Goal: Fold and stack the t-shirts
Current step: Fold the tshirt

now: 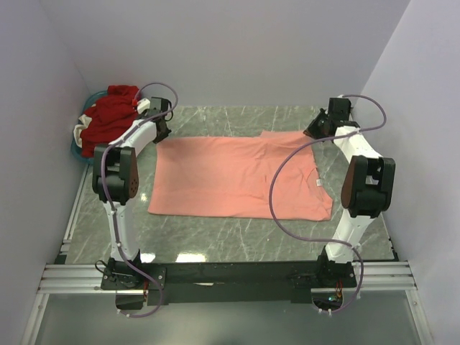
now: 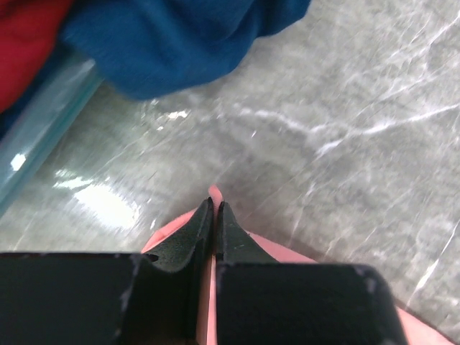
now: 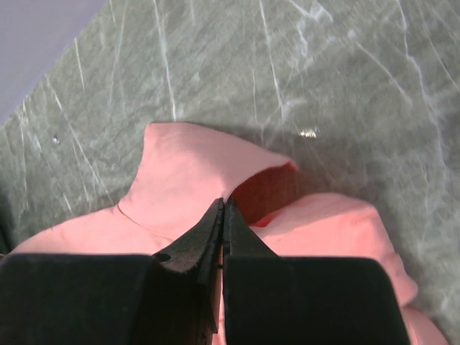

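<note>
One pink shirt (image 1: 237, 178) lies flat mid-worktop (image 1: 237, 233), long axis left to right, near edge free. Two hands sit on its far edge, so the fold likely runs far to near: left hand (image 2: 215, 205) clenched on the far-left corner, right hand (image 3: 223, 205) clenched on a raised fold at the far-right sleeve. Beyond the left hand is one basket (image 2: 43, 118) holding one red shirt (image 1: 111, 115) and one blue shirt (image 2: 180, 36).

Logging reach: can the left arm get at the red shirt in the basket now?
Probably, once freed: the red shirt lies just beside the left gripper, past the basket's rim and the blue shirt, but that gripper grips the pink shirt.
</note>
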Robot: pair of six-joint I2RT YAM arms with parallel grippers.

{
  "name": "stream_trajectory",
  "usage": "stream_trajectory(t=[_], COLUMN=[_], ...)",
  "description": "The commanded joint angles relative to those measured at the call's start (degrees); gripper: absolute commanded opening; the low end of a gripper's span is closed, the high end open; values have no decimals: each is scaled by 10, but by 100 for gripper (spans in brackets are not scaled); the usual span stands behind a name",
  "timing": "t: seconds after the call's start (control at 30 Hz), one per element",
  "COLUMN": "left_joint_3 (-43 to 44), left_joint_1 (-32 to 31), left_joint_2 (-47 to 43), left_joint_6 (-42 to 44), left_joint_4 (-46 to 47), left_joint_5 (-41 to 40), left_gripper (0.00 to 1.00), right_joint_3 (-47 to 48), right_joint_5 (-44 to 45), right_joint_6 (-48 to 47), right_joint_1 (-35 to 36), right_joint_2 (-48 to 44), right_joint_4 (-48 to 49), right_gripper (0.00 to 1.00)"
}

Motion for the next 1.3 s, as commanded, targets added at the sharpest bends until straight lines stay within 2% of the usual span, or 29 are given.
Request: stream_trajectory(t=[0.0,0.23,0.63,0.9,1.27], left_joint_3=[-24,-94,-270,-330,-386], left_joint_1=[2,2,2,2,4], left_joint_2=[-58,-123,-234,-271,-312], left_joint_6=[-6,-22,-74,-90,-105], left_joint_4=[9,30,88,111,127], left_joint_5=[-1,2,18,18,18], left_gripper=[1,1,1,1,1], right_joint_3=[-41,-149,-341,-409,-456], right_joint_5=[21,31,46,48,51], right_joint_6=[4,20,33,39,36], right_joint_1=[-6,-7,-7,-7,-13], right_joint_2=[-71,-152,-280,-359,-406], right_joint_4=[35,59,99,105,101], right_gripper=[0,0,0,0,0])
